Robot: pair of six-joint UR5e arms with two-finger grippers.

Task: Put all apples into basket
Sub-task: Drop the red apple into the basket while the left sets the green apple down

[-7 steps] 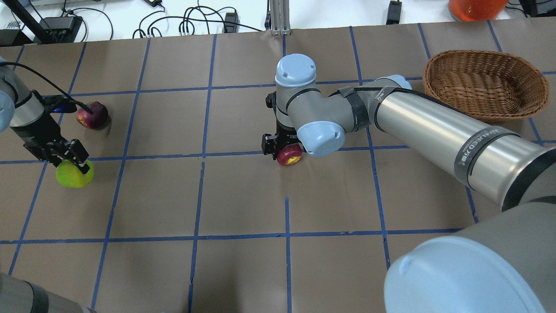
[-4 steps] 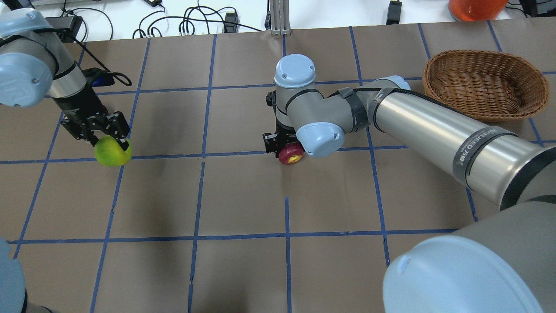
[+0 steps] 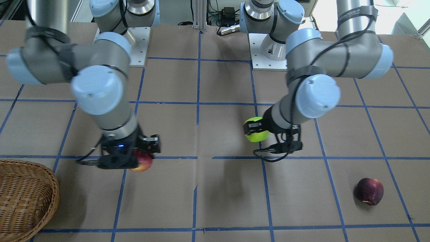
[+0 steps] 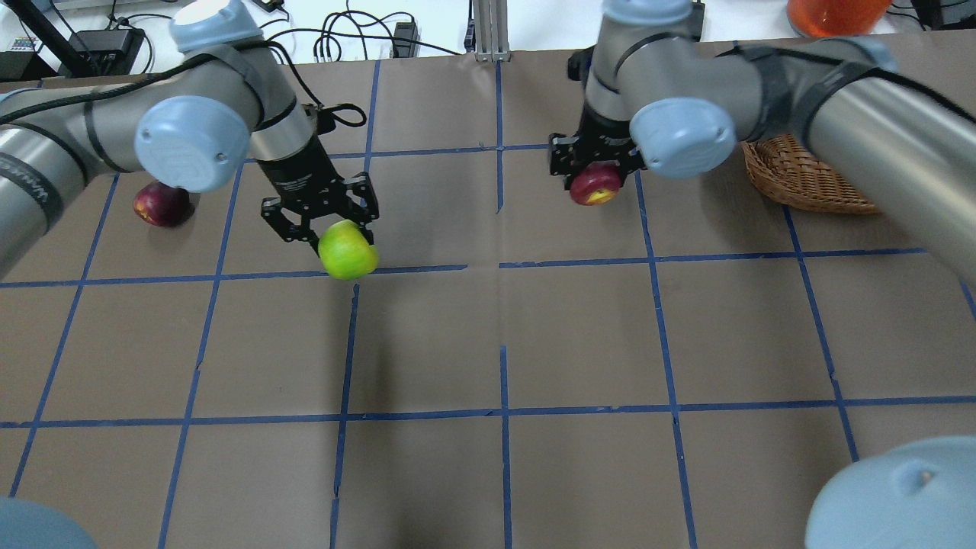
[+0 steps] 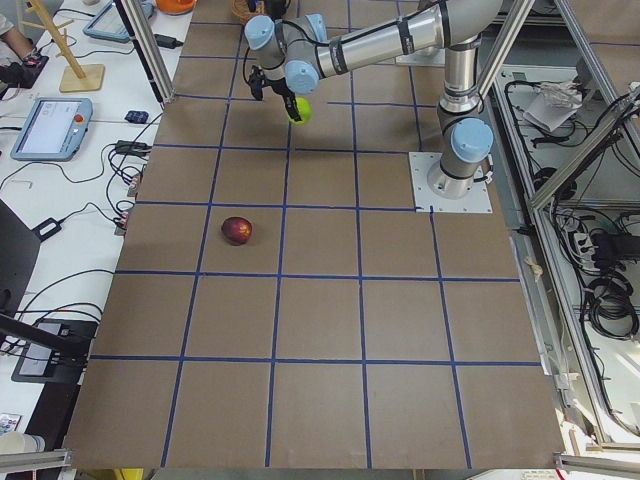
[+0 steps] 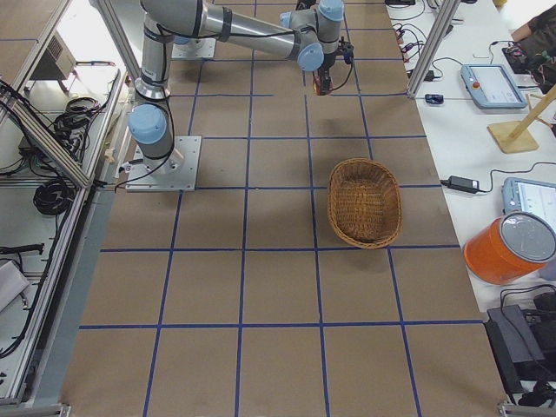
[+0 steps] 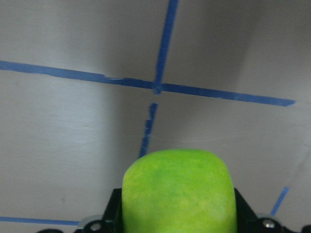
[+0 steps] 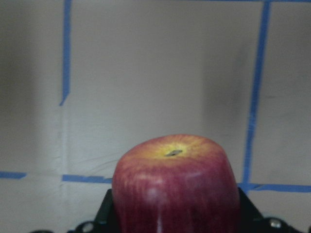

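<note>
My left gripper (image 4: 335, 236) is shut on the yellow-green apple (image 4: 348, 249) and holds it above the table, left of centre; the apple fills the left wrist view (image 7: 179, 191). My right gripper (image 4: 595, 171) is shut on the red apple (image 4: 596, 184) with a yellowish base, held in the air a little left of the wicker basket (image 4: 801, 183); it shows in the right wrist view (image 8: 176, 187). The dark maroon apple (image 4: 160, 204) lies on the table at the far left, at the right in the front view (image 3: 369, 191). The basket (image 3: 23, 198) holds no apples.
The table is brown paper with a blue tape grid. An orange container (image 4: 835, 15) stands at the back right beyond the basket. Cables and power bricks (image 4: 328, 42) lie past the table's far edge. My right arm's forearm (image 4: 877, 99) passes over the basket.
My left gripper has lifted the green apple and carried it right, toward the table's middle. My right gripper has lifted the red apple and moved it right and back, toward the basket.
</note>
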